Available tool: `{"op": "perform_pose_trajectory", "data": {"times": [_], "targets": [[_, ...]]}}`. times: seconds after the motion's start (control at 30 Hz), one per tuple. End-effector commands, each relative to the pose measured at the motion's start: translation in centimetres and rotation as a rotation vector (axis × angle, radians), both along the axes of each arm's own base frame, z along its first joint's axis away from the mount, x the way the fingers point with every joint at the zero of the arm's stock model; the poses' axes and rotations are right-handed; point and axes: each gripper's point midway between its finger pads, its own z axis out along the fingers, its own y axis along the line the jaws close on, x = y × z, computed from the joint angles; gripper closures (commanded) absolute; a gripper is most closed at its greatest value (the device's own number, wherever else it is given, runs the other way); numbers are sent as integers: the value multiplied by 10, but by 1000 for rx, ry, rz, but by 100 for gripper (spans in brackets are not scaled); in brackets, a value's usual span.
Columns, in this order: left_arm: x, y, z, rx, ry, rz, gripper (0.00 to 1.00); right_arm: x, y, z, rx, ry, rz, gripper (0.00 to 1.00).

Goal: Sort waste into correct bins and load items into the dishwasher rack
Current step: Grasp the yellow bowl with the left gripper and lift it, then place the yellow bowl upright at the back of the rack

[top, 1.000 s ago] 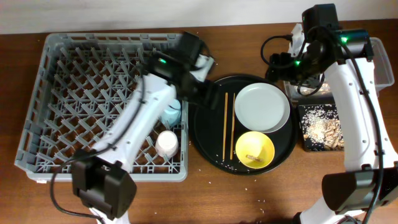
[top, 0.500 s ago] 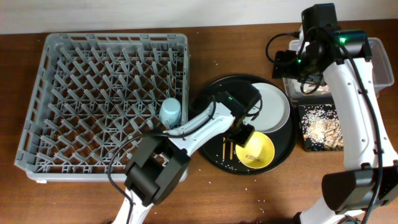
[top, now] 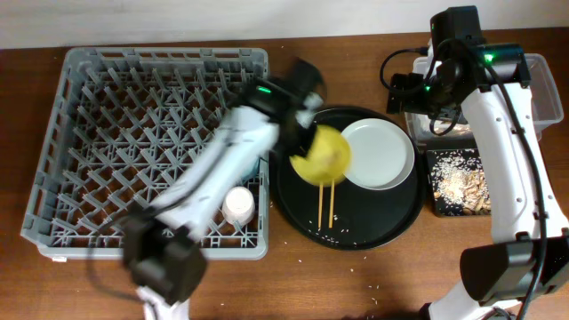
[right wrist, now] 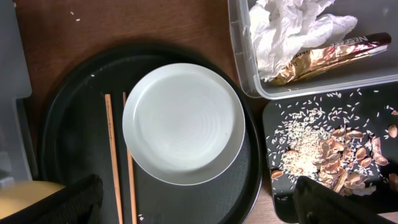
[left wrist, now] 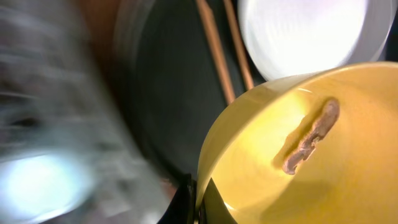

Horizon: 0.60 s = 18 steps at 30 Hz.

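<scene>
My left gripper (top: 308,135) is shut on the rim of the yellow bowl (top: 324,155), which hangs tilted over the round black tray's left side. A brown bit (left wrist: 311,137) sticks inside the bowl (left wrist: 323,168), and the fingertips (left wrist: 186,205) pinch its edge. The white plate (top: 375,153) and two chopsticks (top: 326,201) lie on that tray. My right gripper (right wrist: 205,210) hangs open above the plate (right wrist: 183,121), with nothing between its fingers (right wrist: 68,202). The clear tub (right wrist: 245,74) holds the napkin (right wrist: 292,28) and wrapper (right wrist: 329,56). Rice and brown scraps lie in the black rectangular tray (right wrist: 329,149).
The grey dishwasher rack (top: 151,142) fills the left half of the table, with a pale cup (top: 238,204) standing in its near right corner. The round black tray (top: 356,233) sits between rack and bins. A few grains are scattered on the wooden table (top: 373,284).
The left gripper has shut on the yellow bowl and lifted it from the tray's front toward the rack. The right gripper has opened wider and stayed near the tub.
</scene>
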Motion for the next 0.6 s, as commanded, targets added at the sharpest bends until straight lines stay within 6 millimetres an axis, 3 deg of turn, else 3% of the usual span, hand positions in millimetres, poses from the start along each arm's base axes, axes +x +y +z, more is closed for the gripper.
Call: {"op": "perform_pose_trajectory", "data": {"times": [0.0,0.03,0.1,0.17,0.27,0.43,0.57], "targets": [[36,97,90,98,-301,297,99,0,-4,-3,-13,7,-17,2],[43,127,102,165,-360,394,99,0,-4,-3,-13,7,-17,2],[53,169,116,310,-462,534,99,0,-4,-3,-13,7,-17,2],[64,187,119,418,-536,609,99,0,-4,-3,-13,7,-17,1],[91,190,104,525,-601,651,100,0,-4,-3,-13,7,-17,2],[130,184,60,794,-764,755,99,0,-4,-3,-12,7,-16,2],[143,171,43,944,-904,798,99,0,-4,-3,-13,7,-17,2]]}}
